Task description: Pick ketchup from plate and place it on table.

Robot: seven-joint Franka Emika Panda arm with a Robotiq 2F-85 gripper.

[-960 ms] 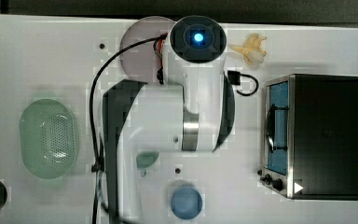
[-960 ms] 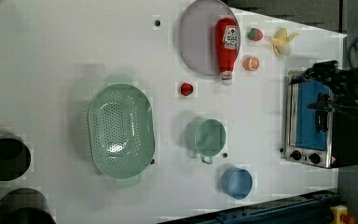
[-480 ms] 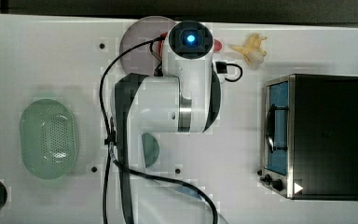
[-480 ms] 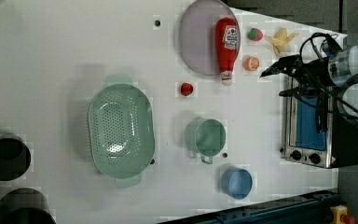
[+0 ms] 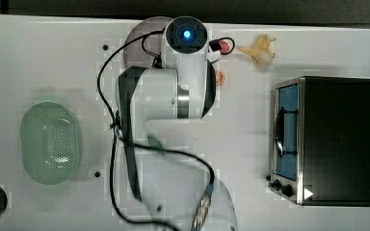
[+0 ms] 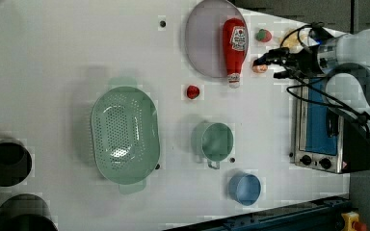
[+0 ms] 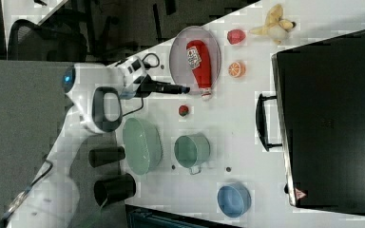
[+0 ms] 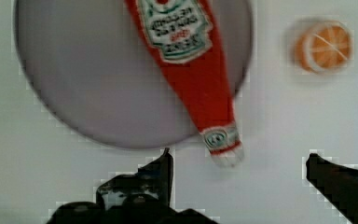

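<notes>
The ketchup (image 6: pixel 234 45) lies flat on its side on the plate (image 6: pixel 204 43), its neck and cap poking out past the rim over the white table (image 6: pixel 77 48). In the wrist view the cap (image 8: pixel 223 144) hangs off the plate's edge, between the two dark fingertips (image 8: pixel 163 168) of the gripper (image 8: pixel 240 161), which stands spread wide with nothing in it — near the bottle's cap end, not touching it.

It looks like a small plastic squeeze bottle: light, a bit springy in the body, glossy and likely slick where the paper label (image 8: pixel 175 28) stops. Being round and lying down, it may roll if nudged from one side only. I would judge the broad labelled belly the best place to pinch — across its width, where the paper gives some bite; the tapering neck would tend to slide out of the jaws.

The plate is a plain, flat, matte grey-mauve disc, shallow enough to let the bottle skid. Just beside it sit an orange half (image 8: pixel 324 44) and a strawberry (image 7: pixel 236 36). The perforated green basket (image 6: pixel 124 134) lies well apart.
</notes>
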